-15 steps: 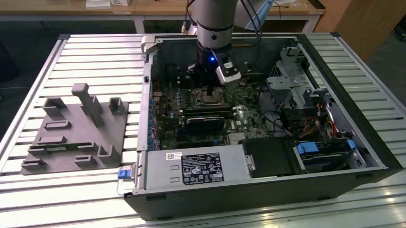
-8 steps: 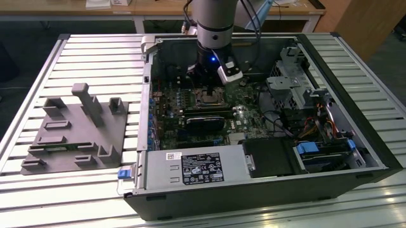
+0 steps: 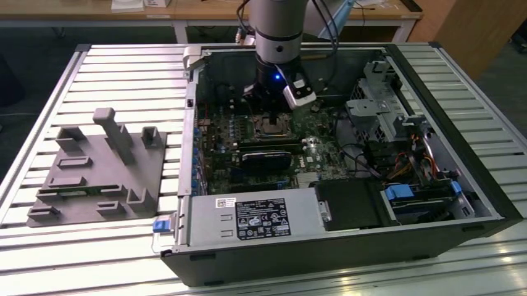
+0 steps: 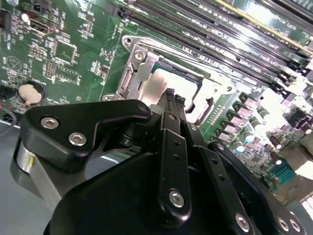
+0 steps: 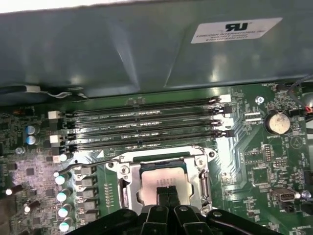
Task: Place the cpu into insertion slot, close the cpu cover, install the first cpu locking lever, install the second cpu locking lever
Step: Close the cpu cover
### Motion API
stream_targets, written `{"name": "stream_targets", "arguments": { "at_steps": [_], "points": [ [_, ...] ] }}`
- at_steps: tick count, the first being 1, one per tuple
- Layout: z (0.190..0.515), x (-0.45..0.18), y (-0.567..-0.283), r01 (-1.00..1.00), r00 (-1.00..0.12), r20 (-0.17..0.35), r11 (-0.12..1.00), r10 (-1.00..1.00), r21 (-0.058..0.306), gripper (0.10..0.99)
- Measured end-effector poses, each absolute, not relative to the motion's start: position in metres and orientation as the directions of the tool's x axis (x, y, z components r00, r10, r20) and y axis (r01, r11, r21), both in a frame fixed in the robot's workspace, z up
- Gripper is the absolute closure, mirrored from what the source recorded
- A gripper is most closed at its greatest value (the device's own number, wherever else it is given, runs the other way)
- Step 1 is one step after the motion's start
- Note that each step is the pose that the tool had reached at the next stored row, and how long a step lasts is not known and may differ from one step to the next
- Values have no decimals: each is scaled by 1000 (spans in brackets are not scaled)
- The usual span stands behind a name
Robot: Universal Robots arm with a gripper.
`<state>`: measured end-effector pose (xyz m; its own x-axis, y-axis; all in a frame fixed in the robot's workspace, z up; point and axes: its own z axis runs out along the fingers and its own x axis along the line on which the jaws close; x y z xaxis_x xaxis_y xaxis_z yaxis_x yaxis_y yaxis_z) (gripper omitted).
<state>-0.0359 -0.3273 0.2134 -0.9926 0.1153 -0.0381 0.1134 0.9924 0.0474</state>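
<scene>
In the second wrist view the jaws are closed, with the black fingertips (image 4: 169, 95) pressed together and nothing between them. They sit right at the pale face of the cpu (image 4: 156, 87). The chip lies in the slot (image 4: 183, 73), and the cover (image 4: 142, 62) looks to be down around it. The first wrist view shows the same from the other side: the chip sits square in the frame's window, with a thin wire lever (image 5: 93, 164) alongside, though I can't tell whether it is latched. My guess is the work is at the cover. It wants a straight downward push, tips level and easy on the chip face, so nothing skids toward the memory slots (image 5: 146, 122). In the exterior view the arm (image 3: 276, 24) reaches down into the open case (image 3: 485, 203), which lies on a slatted metal counter (image 3: 123, 68). A grey moulded fixture (image 3: 91, 179) stands apart on the exterior view's left, and wooden benches (image 3: 82, 9) are behind.
</scene>
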Motion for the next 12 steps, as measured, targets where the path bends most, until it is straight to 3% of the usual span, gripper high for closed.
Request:
{"name": "stream_targets", "arguments": {
  "at_steps": [12],
  "points": [
    [209,-55,-327,114,-991,-61,992,117,48,980]
  ]
}}
